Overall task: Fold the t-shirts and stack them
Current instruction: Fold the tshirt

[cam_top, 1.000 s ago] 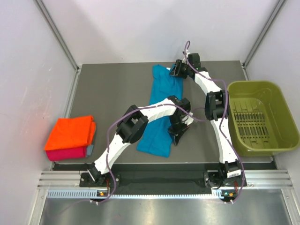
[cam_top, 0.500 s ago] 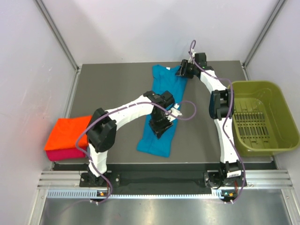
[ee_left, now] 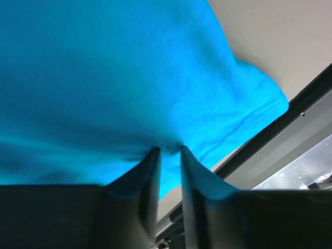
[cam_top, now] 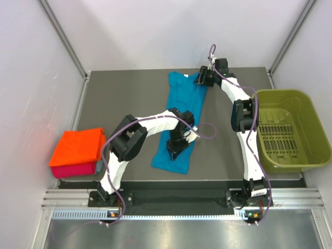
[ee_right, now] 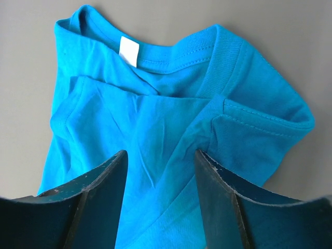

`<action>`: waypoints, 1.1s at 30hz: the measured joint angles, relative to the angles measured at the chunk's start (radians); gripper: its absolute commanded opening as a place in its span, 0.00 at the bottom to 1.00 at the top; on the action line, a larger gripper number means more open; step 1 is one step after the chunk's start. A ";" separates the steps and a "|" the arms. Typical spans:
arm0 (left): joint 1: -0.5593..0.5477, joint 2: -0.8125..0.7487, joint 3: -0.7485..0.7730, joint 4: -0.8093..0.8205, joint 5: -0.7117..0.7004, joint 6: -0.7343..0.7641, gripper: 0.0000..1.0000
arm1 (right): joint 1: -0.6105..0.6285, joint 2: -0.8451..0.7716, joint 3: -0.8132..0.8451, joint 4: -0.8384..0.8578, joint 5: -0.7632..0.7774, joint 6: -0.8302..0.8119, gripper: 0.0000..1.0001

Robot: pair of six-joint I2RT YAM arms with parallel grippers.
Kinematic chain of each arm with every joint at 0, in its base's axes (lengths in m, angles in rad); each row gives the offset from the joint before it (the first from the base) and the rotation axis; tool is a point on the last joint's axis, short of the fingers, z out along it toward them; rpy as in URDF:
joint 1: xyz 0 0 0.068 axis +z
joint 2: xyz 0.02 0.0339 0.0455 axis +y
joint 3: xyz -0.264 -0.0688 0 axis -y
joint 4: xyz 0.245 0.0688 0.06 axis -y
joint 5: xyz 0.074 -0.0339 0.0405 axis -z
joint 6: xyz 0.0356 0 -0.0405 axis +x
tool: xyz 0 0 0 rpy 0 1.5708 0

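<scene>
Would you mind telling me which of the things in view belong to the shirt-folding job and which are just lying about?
Part of the job:
- teal t-shirt, lying lengthwise mid-table
- orange t-shirt, folded, at the left
- magenta t-shirt, folded, under the orange one

Just lying about:
- olive-green basket, at the right

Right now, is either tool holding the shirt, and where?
Right tool: open over the collar of the teal t-shirt, holding nothing. Left tool: narrow jaws near its bottom hem; grip cannot be told.
</scene>
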 measured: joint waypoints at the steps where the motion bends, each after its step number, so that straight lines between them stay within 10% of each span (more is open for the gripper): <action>1: 0.001 0.011 0.010 -0.002 0.008 0.000 0.12 | 0.000 0.000 0.000 0.000 0.000 0.000 0.55; 7: 0.011 0.118 0.132 -0.112 0.045 0.019 0.00 | 0.000 0.000 0.003 -0.001 0.012 -0.001 0.54; 33: -0.050 0.362 0.503 -0.351 0.131 0.030 0.00 | 0.013 0.058 0.073 0.043 0.034 0.038 0.50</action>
